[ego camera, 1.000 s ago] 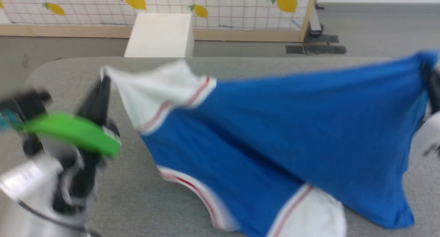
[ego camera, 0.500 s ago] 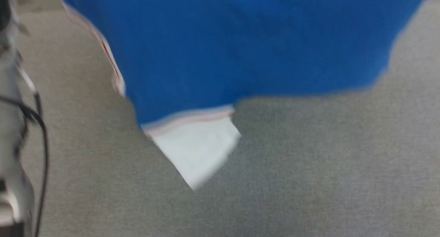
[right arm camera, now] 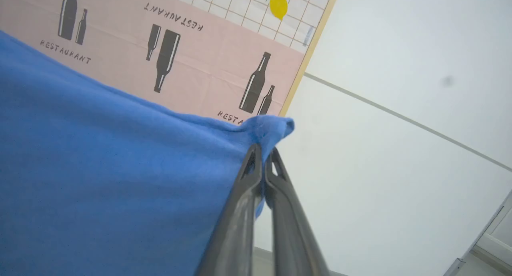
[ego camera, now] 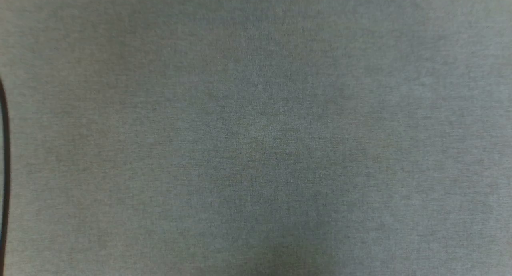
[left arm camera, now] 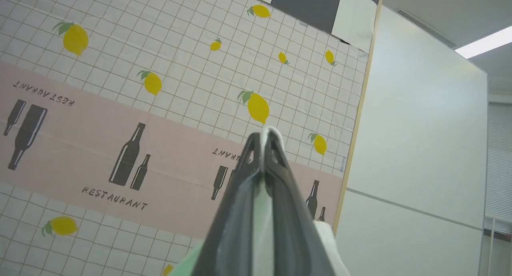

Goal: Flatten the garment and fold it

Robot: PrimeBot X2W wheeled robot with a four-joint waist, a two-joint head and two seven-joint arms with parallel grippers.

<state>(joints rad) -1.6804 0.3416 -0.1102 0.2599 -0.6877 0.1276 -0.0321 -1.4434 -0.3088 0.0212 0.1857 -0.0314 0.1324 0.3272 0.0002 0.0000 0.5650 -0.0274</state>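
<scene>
left gripper: clenched on a white edge of the garment, raised before the lemon-print backdrop | right gripper: clenched on a blue corner of the garment, cloth stretching away to the left | head view: bare grey surface, dark cable at left edge

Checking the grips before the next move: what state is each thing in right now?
garment: held up, pinched at a white edge and a blue corner, not yet folded.
left end effector: shut on the garment's white edge.
right end effector: shut on the garment's blue corner.
</scene>
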